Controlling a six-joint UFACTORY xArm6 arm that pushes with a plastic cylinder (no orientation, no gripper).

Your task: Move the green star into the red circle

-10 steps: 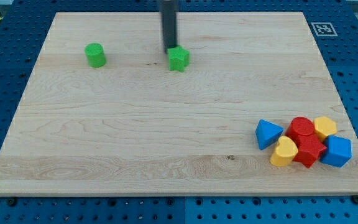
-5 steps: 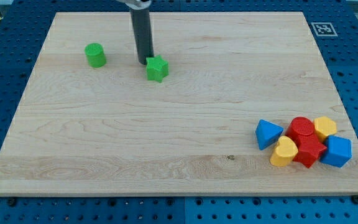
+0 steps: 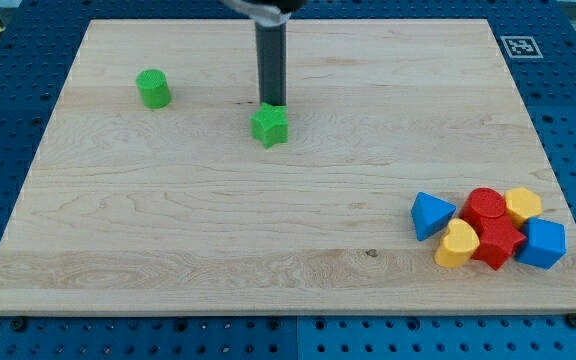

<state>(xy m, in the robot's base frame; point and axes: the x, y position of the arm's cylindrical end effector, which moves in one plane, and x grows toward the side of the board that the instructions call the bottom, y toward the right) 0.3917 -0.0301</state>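
The green star (image 3: 269, 126) lies on the wooden board (image 3: 168, 220), a little left of centre in the upper half. My tip (image 3: 270, 105) stands right at the star's top edge, touching or nearly touching it. The red circle (image 3: 485, 206) is a round red block in the cluster at the view's lower right, far from the star.
A green cylinder (image 3: 153, 89) stands at the upper left. The lower-right cluster also holds a blue triangle (image 3: 431, 215), a yellow heart (image 3: 457, 245), a red star-shaped block (image 3: 497, 243), a yellow block (image 3: 523, 204) and a blue block (image 3: 543, 243).
The star first slid left and down, then right and down to its present spot. My tip followed it, staying just above it.
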